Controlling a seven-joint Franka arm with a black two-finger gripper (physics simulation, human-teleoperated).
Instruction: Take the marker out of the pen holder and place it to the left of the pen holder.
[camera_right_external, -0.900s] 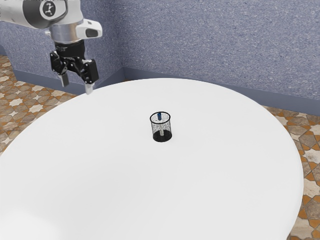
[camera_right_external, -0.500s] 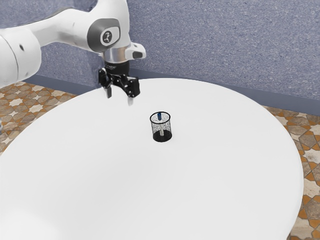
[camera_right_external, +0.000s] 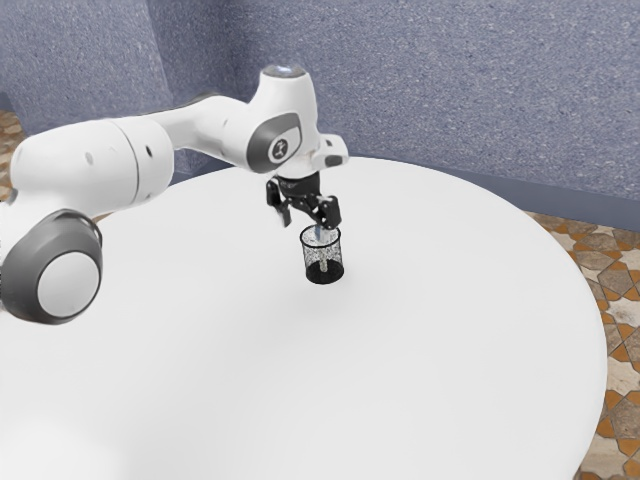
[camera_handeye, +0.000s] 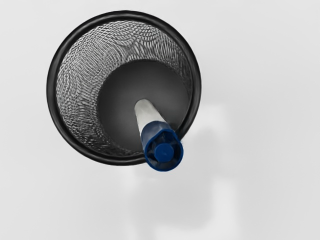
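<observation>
Where the exterior view is nearest, white round table (camera_right_external: 300, 400) runs broad and pale. Near and to that view's left, a bulky grey-and-white joint of the arm (camera_right_external: 100, 165); from there the arm reaches right and farther over the table.

Mid-table: black mesh pen holder (camera_handeye: 51, 87), upright. Marker (camera_handeye: 154, 127) inside, pale body low, blue end up, leaning; in the wrist view its blue end crosses the rim. Mesh wall rings the lower part, so the holder stands in the way of any sideways path; the blue end is above. Faint grey shadow (camera_handeye: 175, 210) on the table beside the holder.

Gripper (camera_right_external: 304, 228) just above the rim, fingers spread apart. One finger overlaps the blue end in the exterior view; touching or not, cannot tell.

Farther: patterned tile floor (camera_right_external: 612, 260) past the table's right edge, then grey-blue skirting (camera_right_external: 500, 185) and speckled blue wall (camera_right_external: 430, 90).
</observation>
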